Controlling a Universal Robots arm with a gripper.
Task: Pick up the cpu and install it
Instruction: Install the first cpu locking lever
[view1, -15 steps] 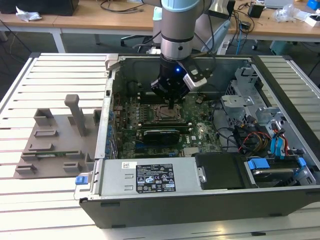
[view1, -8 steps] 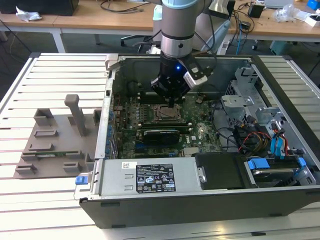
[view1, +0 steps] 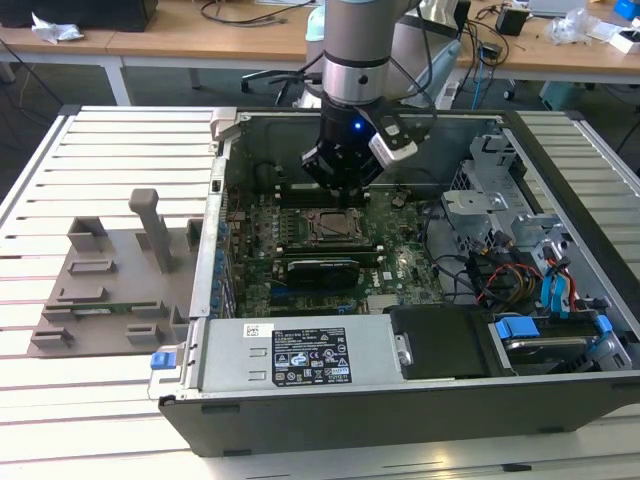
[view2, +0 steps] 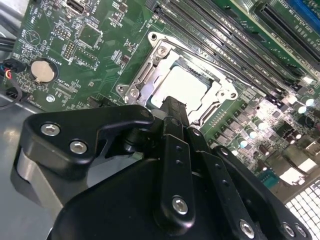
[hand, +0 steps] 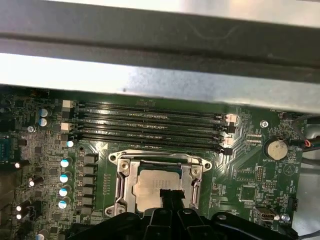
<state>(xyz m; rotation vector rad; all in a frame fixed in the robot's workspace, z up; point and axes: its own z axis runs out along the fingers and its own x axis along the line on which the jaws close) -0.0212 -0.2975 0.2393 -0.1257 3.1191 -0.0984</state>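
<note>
So the cpu is sitting in the socket frame on the motherboard, inside the open computer case. In both wrist views you can see its silvery top framed by the metal bracket, lying flat and square to the opening, which looks to me like it's already been dropped into place rather than still being carried.

The hand hangs right over the socket, its dark fingertips coming down at the near edge of the chip. They look drawn narrow, close together, and I can't see anything pinched between them. Whether a tip is actually touching the chip's lid or just hovering above it, I honestly can't tell from these angles.

In the exterior view the arm comes straight down into the case, above the socket, which makes sense: a chip like that has to go in level. The grey fixture block sits outside the case on the slatted table, off to the exterior view's left of the case.

The memory slots run just beside the socket.
</note>
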